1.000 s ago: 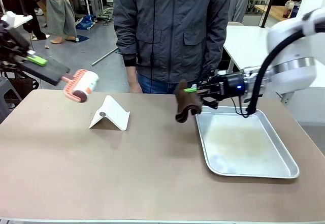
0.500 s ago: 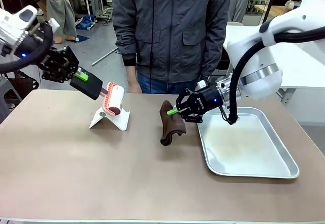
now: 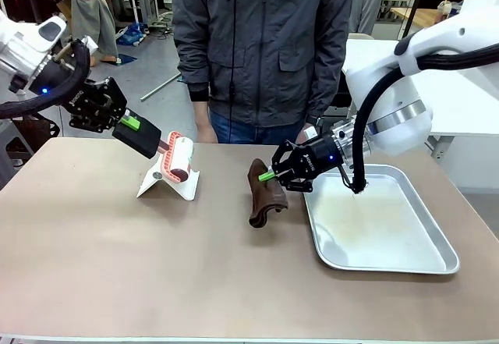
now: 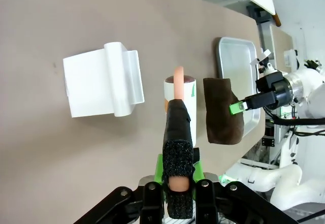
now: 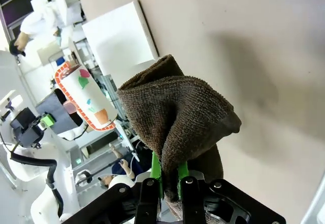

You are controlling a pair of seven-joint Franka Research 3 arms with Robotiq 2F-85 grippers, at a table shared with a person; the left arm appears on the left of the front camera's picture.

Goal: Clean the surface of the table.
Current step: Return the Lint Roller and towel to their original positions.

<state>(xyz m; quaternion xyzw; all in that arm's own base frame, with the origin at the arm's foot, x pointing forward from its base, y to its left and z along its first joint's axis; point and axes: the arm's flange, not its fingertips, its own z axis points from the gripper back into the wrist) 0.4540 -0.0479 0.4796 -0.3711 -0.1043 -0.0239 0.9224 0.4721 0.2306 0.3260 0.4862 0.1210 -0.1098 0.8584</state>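
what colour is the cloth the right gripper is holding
Dark brown; the cloth shows best in the right wrist view, pinched in the right gripper.

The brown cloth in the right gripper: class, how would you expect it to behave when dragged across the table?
Probably floppy: the brown cloth hangs in folds from the shut right gripper. Its looped, towel-like surface suggests it would grip the table rather than slide freely. It looks light, and unlikely to roll.
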